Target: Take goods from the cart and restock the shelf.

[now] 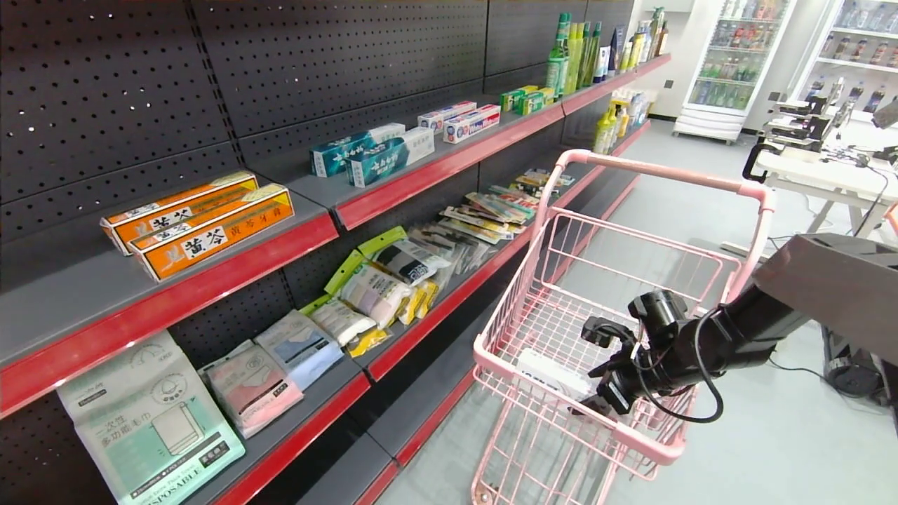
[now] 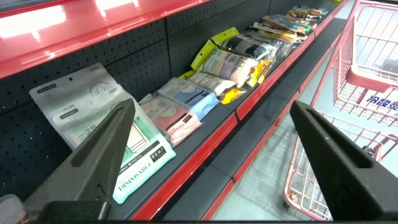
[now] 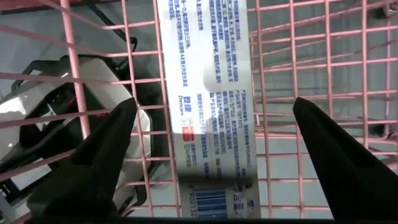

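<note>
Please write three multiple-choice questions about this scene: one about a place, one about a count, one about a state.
1. Where does the white box lie?
A) on a table
B) inside the pink cart
C) on the floor

2. How many orange boxes are on the upper shelf?
A) two
B) four
C) six

3. How is the right gripper?
A) open
B) shut on the white box
C) shut on the cart's handle

Answers:
1 B: it rests on the cart's wire bottom.
2 A: two lie side by side.
3 A: its fingers stand wide apart above the box.
</note>
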